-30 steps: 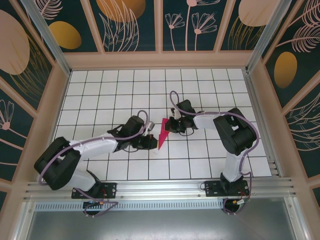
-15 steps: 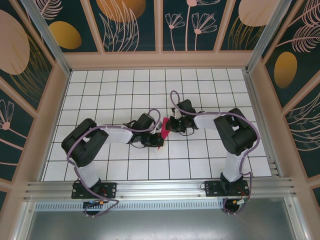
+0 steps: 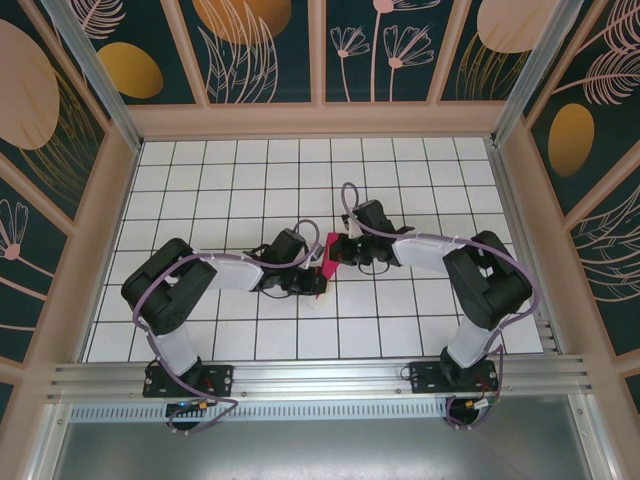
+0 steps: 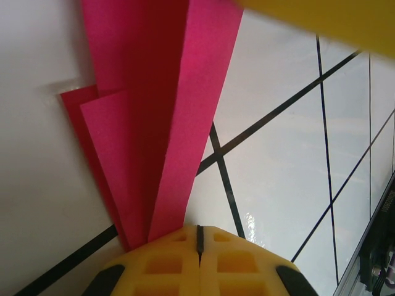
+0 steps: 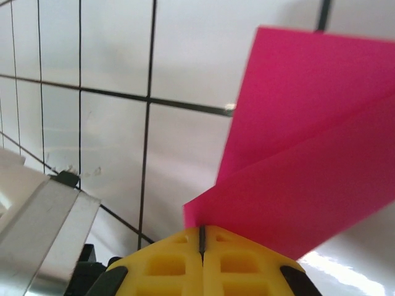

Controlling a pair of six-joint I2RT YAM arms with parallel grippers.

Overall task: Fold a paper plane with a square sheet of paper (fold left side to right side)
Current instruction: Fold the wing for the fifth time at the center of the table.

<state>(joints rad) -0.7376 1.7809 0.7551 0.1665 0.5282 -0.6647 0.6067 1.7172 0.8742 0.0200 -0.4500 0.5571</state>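
Dead centre of the table sits the plane, a slim pink sliver wedged between the two arms. The left gripper comes at it from about 7 o'clock, the right gripper from about 2 o'clock.

Left wrist view now: the left gripper has its yellow pads closed on the plane's edge, and the plane runs from under the tip and fans out toward 12 o'clock in several overlapping layers. One layer throws a shadow on the tiles at 10 o'clock, so it isn't lying flat.

Right wrist view: the right gripper is closed the same way, and the plane spreads from its tip toward 2 o'clock with one crease across it.

This looks to me like holding, with the plane pinched in both grippers. How hard either one pinches, I can't tell.

To crease it well, I'd say one tip should pin the paper in place while the other runs along the fold line toward the free end, low and light. Push sideways and the thin layers could skid or buckle. That lifted flap wants flattening first, or the crease may set crooked.
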